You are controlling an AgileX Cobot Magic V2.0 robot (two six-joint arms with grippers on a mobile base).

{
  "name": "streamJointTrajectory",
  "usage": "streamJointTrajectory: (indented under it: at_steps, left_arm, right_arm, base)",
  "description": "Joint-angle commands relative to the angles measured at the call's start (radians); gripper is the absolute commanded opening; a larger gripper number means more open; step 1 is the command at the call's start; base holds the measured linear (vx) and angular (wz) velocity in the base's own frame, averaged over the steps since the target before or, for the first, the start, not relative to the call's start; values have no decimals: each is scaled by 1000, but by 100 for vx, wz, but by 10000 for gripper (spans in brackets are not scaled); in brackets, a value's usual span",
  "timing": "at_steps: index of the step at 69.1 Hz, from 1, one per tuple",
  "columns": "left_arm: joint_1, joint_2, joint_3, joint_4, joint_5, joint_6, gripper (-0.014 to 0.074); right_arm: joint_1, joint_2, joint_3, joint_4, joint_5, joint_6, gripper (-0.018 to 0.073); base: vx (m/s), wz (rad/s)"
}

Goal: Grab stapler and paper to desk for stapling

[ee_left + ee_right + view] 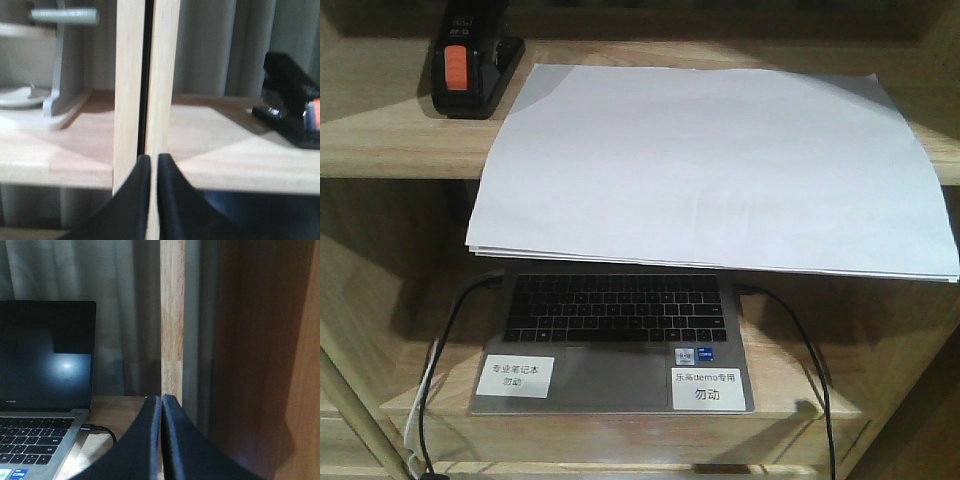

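The black stapler [470,60] with its orange patch stands at the back left of the upper shelf [390,140]. The white paper [720,170] lies to its right, overhanging the shelf's front edge. In the left wrist view the stapler [292,112] shows at the far right on that shelf. My left gripper [151,159] is slightly open and empty, right in front of a vertical wooden post [130,75]. At the lower shelf's right side my right gripper [162,399] is shut and empty, facing another post [172,315]. The desk is out of view.
An open laptop [610,340] sits on the lower shelf under the paper, with cables [815,380] on both sides. The laptop [45,390] lies left of my right gripper. A grey stand [55,65] occupies the neighbouring compartment. A brown side panel [260,360] closes the right.
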Motion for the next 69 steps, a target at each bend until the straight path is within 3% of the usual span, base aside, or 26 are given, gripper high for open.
streamJointTrajectory:
  at_steps: [1, 19, 29, 39, 52, 69]
  left_arm:
    - [-5, 16, -46, -8, -73, -4, 150]
    - [-40, 16, -91, -8, -27, -2, 435]
    - [-85, 25, -116, -8, -10, 31, 527]
    - [-178, 75, -135, -19, -8, 98, 531]
    - [-294, 179, -165, -87, -10, 192, 531]
    - [-341, 379, -294, -139, -16, 228, 531]
  right_arm:
    - [-1, -10, 4, -11, -67, -4, -10]
    - [-1, -10, 4, -11, -67, -4, -10]
    - [-1, -10, 4, -11, -67, -4, -10]
    - [-1, -10, 4, -11, -67, -4, -10]
    - [-1, -10, 4, -11, -67, -4, -10]
    - [-1, -10, 5, -11, -67, -4, -10]
  base:
    - [0, 0]
    - [0, 0]
    - [0, 0]
    - [0, 0]
    - [0, 0]
    - [0, 0]
